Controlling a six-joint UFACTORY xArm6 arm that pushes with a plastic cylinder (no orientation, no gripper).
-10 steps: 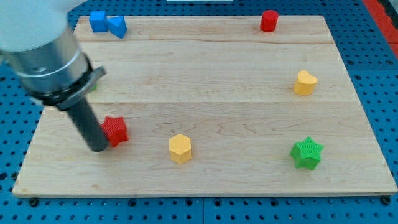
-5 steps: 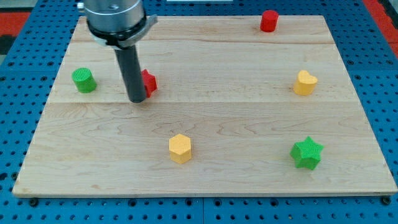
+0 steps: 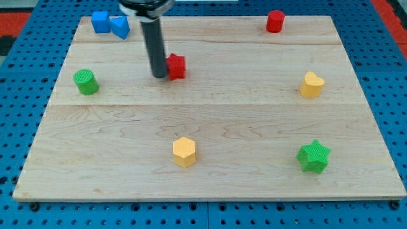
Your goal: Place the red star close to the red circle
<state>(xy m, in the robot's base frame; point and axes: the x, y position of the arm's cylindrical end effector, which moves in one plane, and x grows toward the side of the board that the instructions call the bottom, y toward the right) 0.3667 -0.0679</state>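
The red star [image 3: 176, 66] lies on the wooden board in the upper left-middle. My tip [image 3: 159, 76] stands right against the star's left side, touching it. The red circle [image 3: 275, 21], a short red cylinder, stands near the board's top edge toward the right, well apart from the star, up and to the right of it.
A blue cube [image 3: 100, 21] and a blue triangle [image 3: 119, 27] sit at the top left. A green cylinder [image 3: 85, 82] is at the left. A yellow hexagon [image 3: 184, 152] is at the bottom middle, a yellow heart [image 3: 311, 84] at the right, a green star [image 3: 313, 156] at the bottom right.
My tip has pushed the red star from the lower left of the board up and to the right, toward the top middle. The other blocks have not moved.
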